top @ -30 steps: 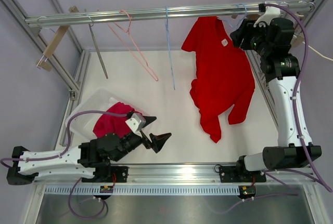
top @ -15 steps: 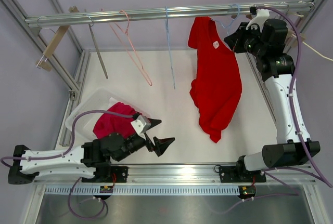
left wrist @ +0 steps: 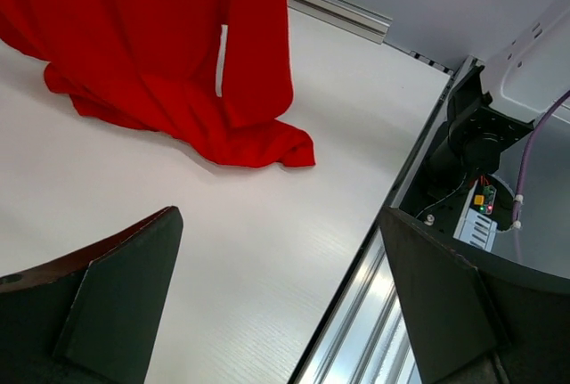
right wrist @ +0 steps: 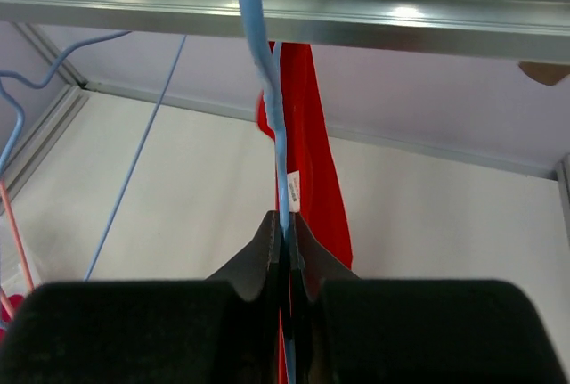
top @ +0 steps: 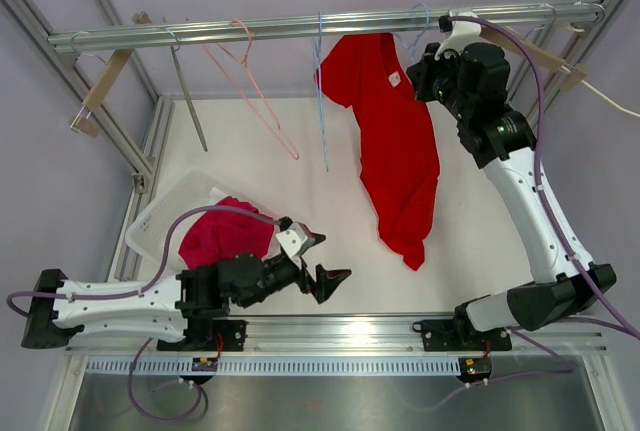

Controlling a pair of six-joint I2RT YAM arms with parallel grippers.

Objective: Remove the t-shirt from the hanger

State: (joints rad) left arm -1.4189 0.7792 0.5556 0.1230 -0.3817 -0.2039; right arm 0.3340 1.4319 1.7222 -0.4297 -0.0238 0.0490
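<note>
Left arm (top: 110, 306) lies low along the near edge, forearm stretched out to the right, wrist angled up and inward. Left gripper (top: 331, 257) gapes wide, its two dark fingers (left wrist: 116, 295) spread far apart with nothing between them. Right arm (top: 530, 201) stands tall from its base, reaching up and back, elbow high, wrist bent to the left. Right gripper (right wrist: 285, 224) is pinched tight, jaws closed on the thin blue hanger (right wrist: 278, 161), fingertips pressed against the wire.

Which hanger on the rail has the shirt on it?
The blue hanger pinched in the right fingers carries the red t-shirt; the grey hanger, pink hanger and other blue hanger hang bare.
</note>
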